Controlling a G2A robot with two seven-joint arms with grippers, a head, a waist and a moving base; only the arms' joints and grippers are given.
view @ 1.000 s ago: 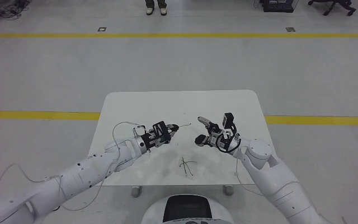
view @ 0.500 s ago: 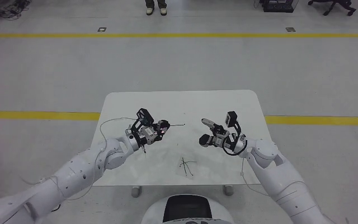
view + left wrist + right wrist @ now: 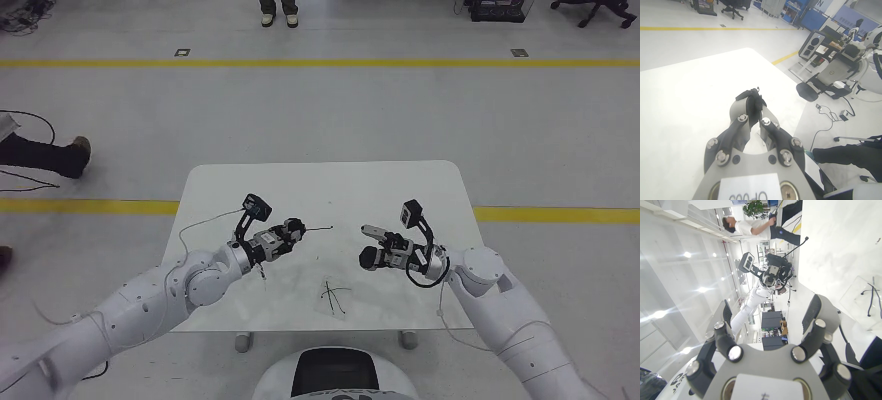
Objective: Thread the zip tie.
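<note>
Works over a white table (image 3: 400,190), with both arms raised off the surface near its middle.

Holds the left gripper (image 3: 290,232) above the left half, clamped fully closed on the zip tie. Sets the right gripper (image 3: 368,247) above the other half, turned to face its partner, fingers spread wide and gripping nothing. Leaves open air between the two, well short of touching.

Rests a clear packet of spare ties (image 3: 335,295) flat on the table near the front edge, below and between the grippers, apart from both.

Shows the zip tie (image 3: 316,228) as a thin dark strap sticking out of the left gripper's closed tips. Points its long axis almost straight along the line joining the two grippers, tilted slightly toward the table's far side. Ends in a small knob (image 3: 806,238), probably the head, though too small to be sure. Puts that free end much nearer the right gripper than any other part of the tie, in line with its farther finger rather than with the centre of the gap.

Seems to call for the right gripper to close in along that axis and shift slightly toward the far side, so that the strap's end enters between the spread fingers.
</note>
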